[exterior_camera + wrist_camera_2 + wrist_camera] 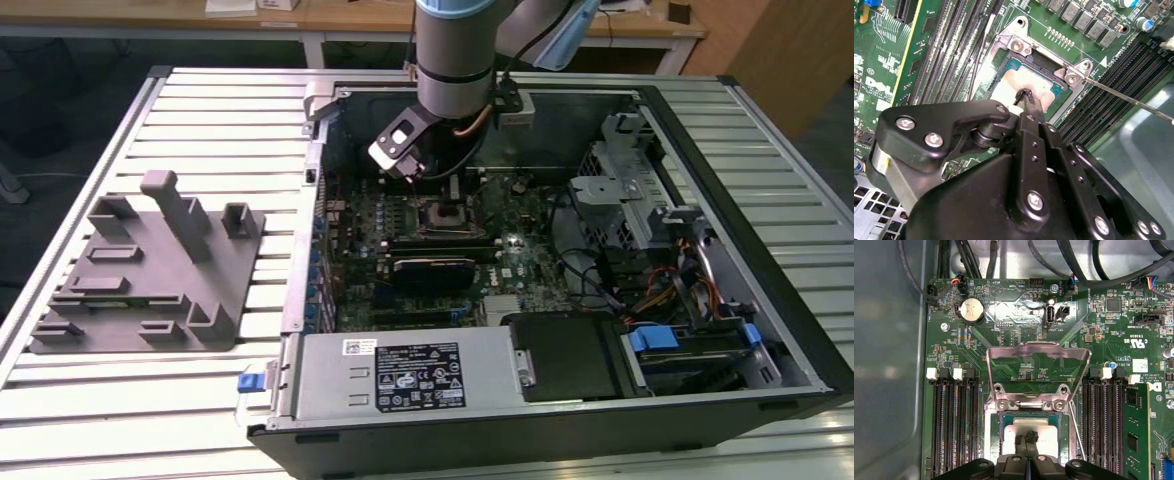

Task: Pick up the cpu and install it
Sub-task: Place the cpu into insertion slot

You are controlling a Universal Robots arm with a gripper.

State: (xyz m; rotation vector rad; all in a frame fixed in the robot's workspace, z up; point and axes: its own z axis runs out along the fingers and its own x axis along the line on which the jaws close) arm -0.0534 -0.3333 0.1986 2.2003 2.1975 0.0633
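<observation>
One arm (454, 50), one gripper (1028, 96), one cpu (1045, 439), and we're down inside the open computer case (534, 440) on the slatted table (200, 110). Well off toward the exterior view's left sits one grey fixture (147, 280) with its upright posts, outside the case.

The cpu is in the socket (1029, 403) on the green motherboard (1019, 320), lying flat with its silvery-beige top facing up. The pincer is narrow. Its two black fingertips (1030, 102) are drawn together with barely a slit between them, right over the middle of the chip's top. I cannot tell whether they actually press on it.

It's tight all round. The socket's metal frame hugs all four edges of the chip. Two banks of memory slots (954, 425) flank the socket, one on each side, running parallel to the cpu's side edges. The one load plate (1039, 347) is swung up and back on its hinge, leaving the socket open from above, and one thin lever rod (1124, 98) angles out past the corner of the frame.

The chip is square, so it has no long axis to call. Its edges sit square to the frame and in line with the slots.
</observation>
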